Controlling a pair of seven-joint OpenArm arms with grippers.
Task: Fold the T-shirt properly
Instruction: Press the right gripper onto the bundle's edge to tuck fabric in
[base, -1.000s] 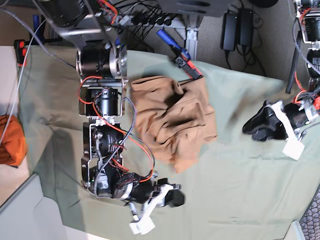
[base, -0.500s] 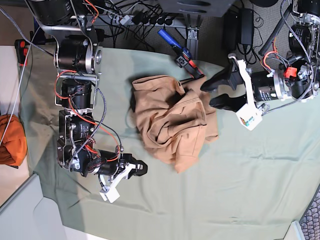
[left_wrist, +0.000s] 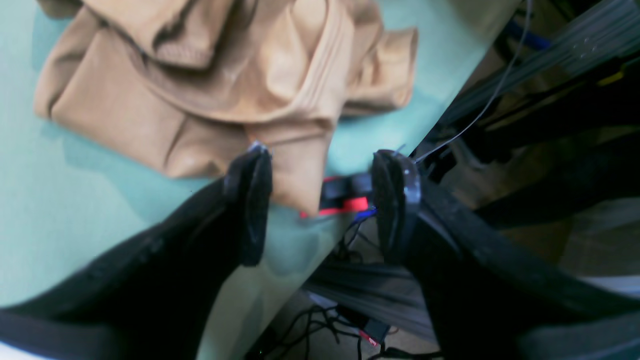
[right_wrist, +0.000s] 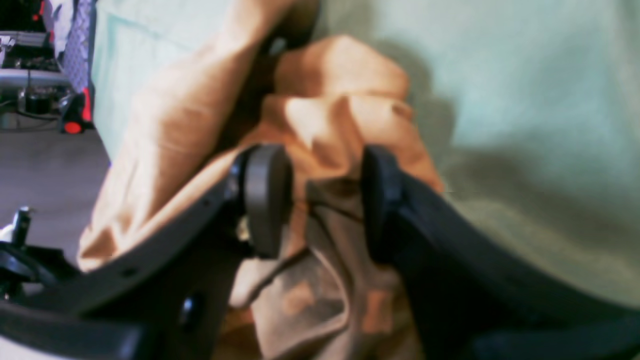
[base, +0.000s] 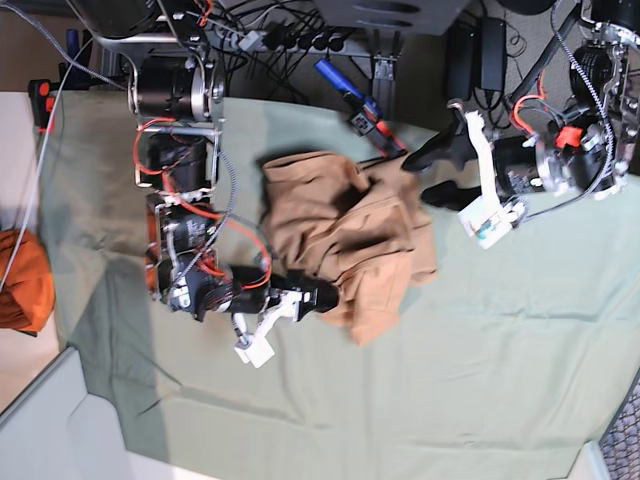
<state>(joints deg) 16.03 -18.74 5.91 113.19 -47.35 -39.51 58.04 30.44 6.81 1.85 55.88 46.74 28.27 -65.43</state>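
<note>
While the soft, limp T-shirt (base: 345, 245) lies crumpled on the green table cloth (base: 500, 350), both grippers gape, the right gripper (right_wrist: 315, 200) hovering above a fold and the left gripper (left_wrist: 322, 200) near a corner; hems suit grasping best.

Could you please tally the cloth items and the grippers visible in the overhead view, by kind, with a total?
Tan T-shirt, crumpled: 1
Orange cloth bundle at the edge: 1
Sage-green table cloth: 1
Grippers: 2, the left gripper open beside the shirt, and the right gripper open and empty above the shirt
Total: 5
</note>
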